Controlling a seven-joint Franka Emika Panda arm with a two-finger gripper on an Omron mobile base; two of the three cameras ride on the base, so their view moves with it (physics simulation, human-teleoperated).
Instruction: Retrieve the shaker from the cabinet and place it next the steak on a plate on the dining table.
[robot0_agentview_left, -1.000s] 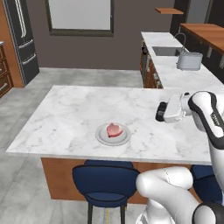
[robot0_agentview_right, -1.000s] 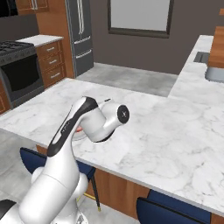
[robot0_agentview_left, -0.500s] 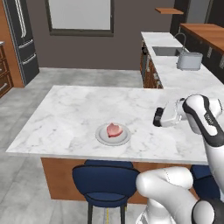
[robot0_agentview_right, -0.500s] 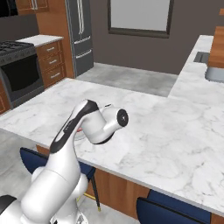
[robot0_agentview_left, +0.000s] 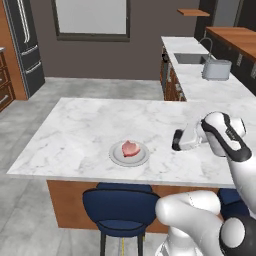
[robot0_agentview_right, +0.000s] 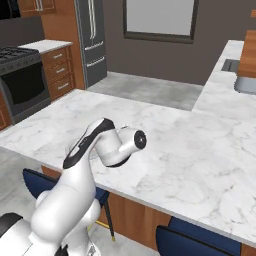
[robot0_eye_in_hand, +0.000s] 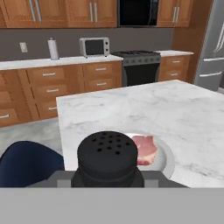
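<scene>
**Shaker carried above the dining table, beside the plated steak**

The gripper (robot0_agentview_left: 176, 140) is being held out level above the dining table (robot0_agentview_left: 80, 131), on the arm's side of the plate (robot0_agentview_left: 116, 157). In the left base view its dark end is being pointed toward the plate, with bare marble lying between the two. The jaws are being kept narrow, closed on the shaker (robot0_eye_in_hand: 107, 154), as is being shown in the hand view: the black cylinder, its domed top pierced with small holes, is being gripped low in the frame, close to the camera. Whether the shaker is touching the tabletop cannot be told.

The steak (robot0_agentview_left: 130, 148) is being displayed on the light-grey plate near the table's front edge, above a dark blue stool (robot0_agentview_left: 119, 210). In the hand view the steak (robot0_eye_in_hand: 144, 149) and the plate (robot0_eye_in_hand: 166, 156) are being partly covered by the shaker, the meat appearing just beyond it and to its right.

In the right base view the arm's white wrist is being seen over the table (robot0_agentview_right: 190, 150), and the gripper itself is being hidden behind it. Brown drawer cabinets (robot0_eye_in_hand: 52, 87), a microwave (robot0_eye_in_hand: 94, 46) and a black stove (robot0_eye_in_hand: 140, 68) are being seen along the far wall in the hand view.
</scene>
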